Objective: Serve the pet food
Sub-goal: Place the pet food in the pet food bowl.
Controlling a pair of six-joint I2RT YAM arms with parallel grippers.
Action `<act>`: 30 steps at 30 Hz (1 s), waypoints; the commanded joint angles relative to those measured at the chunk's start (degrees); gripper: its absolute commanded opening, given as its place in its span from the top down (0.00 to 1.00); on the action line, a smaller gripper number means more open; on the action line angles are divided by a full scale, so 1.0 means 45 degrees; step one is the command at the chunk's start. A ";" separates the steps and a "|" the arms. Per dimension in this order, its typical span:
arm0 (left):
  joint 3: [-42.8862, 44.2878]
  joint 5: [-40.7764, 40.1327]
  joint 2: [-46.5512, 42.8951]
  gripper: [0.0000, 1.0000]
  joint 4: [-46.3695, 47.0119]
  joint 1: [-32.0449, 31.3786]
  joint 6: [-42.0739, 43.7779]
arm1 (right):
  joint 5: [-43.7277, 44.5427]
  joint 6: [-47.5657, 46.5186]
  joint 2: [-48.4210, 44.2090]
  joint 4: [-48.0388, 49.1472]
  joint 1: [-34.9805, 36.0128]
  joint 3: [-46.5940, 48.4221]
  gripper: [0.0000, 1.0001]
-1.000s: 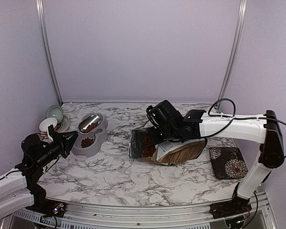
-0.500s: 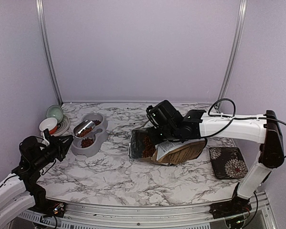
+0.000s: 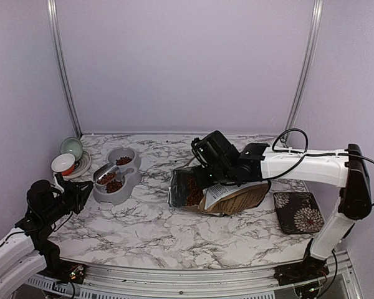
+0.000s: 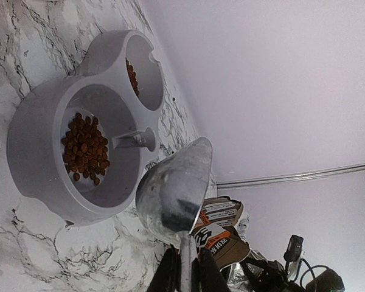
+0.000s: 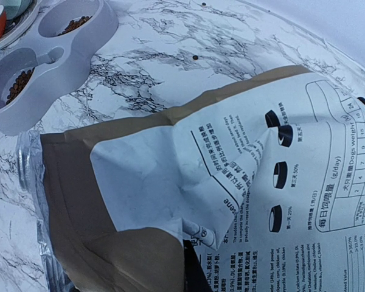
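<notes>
Marbled tabletop point(image 3: 174, 237) is shown, with pet food point(image 4: 85, 149) lying in both wells of the feeder point(image 4: 36, 152) near its left edge. A scoop point(image 4: 170, 194) is pinched by the left pincer point(image 4: 185, 271), the bag point(image 3: 230, 198) by the right pincer point(image 3: 197, 167).

L gripper point(image 3: 84, 185) held metal scoop point(image 3: 104, 174) over near well of grey twin bowl point(image 3: 132, 180). Pet food point(image 3: 115, 185) in both wells. R gripper point(image 3: 198, 167) at top edge of open dog-food bag point(image 3: 234, 196), mid-table, kibble showing inside its mouth.
</notes>
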 commanded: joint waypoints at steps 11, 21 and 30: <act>0.0414 -0.0913 -0.0264 1.00 -0.1325 0.0245 0.1613 | 0.0508 0.0130 0.0144 0.0106 -0.0347 0.0584 1.00; 0.0861 -0.1265 -0.0140 1.00 -0.2383 0.0250 0.2688 | 0.0473 0.0189 0.0236 0.0067 -0.0344 0.0673 1.00; 0.1894 -0.2046 -0.0062 1.00 -0.3946 0.0252 0.4464 | 0.0454 0.0213 0.0289 0.0067 -0.0346 0.0662 1.00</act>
